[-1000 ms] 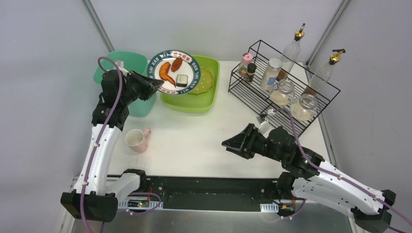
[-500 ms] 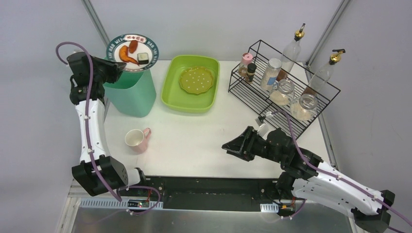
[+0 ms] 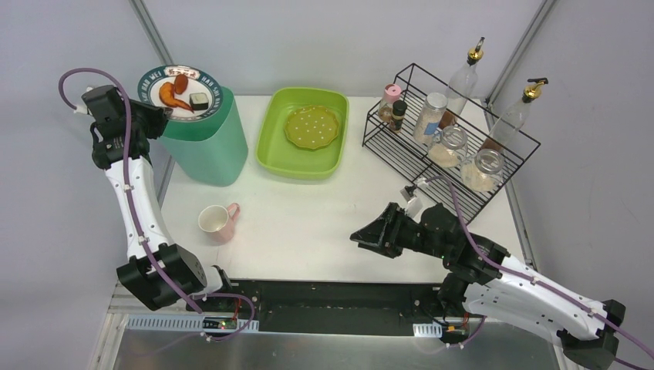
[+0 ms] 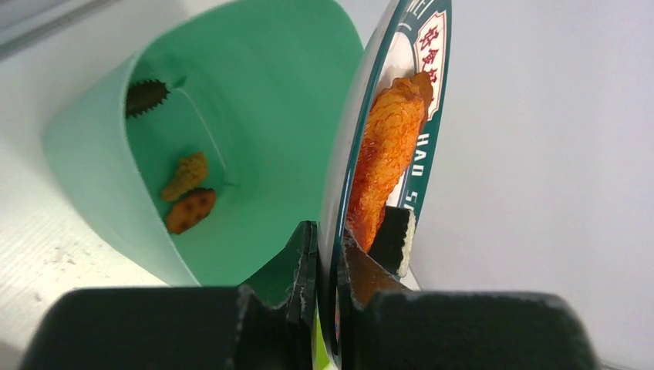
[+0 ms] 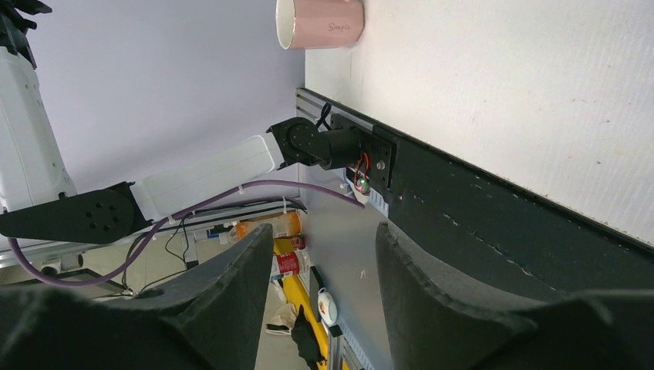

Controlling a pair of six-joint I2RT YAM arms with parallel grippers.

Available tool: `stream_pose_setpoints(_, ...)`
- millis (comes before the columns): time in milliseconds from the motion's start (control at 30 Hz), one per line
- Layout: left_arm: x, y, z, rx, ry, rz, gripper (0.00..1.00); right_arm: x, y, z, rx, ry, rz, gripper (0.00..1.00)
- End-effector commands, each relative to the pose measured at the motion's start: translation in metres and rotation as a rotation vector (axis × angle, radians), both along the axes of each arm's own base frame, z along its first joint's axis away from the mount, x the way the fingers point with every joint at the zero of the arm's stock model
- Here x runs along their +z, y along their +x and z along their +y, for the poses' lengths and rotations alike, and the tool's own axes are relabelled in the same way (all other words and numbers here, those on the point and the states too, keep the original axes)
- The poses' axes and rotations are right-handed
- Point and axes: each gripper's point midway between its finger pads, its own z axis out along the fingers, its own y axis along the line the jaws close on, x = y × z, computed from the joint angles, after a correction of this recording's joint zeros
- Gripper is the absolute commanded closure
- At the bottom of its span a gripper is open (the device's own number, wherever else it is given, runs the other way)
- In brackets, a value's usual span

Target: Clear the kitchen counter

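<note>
My left gripper is shut on the rim of a round plate with a dark green border, held over the left side of the teal bin. The plate carries an orange fried piece, a smaller brown piece and a dark block. In the left wrist view the gripper pinches the plate, which is tilted, and food scraps lie in the bin. My right gripper is open and empty above the white counter. A pink mug stands upright on the counter; it also shows in the right wrist view.
A lime-green tub holds a yellow-green perforated plate. A black wire rack at the back right holds jars, spice bottles and two oil bottles. A black rail runs along the front edge.
My left arm has carried the plate from over the lime-green tub leftwards to over the teal bin. The right arm has barely moved.
</note>
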Motion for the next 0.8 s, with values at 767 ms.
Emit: stream_pose_setpoints(767,0.034,-0.018,0.032,0.176,0.507,0.144,1.00,-0.022,-0.013,0.007,0.080,0.032,0.018,0.45)
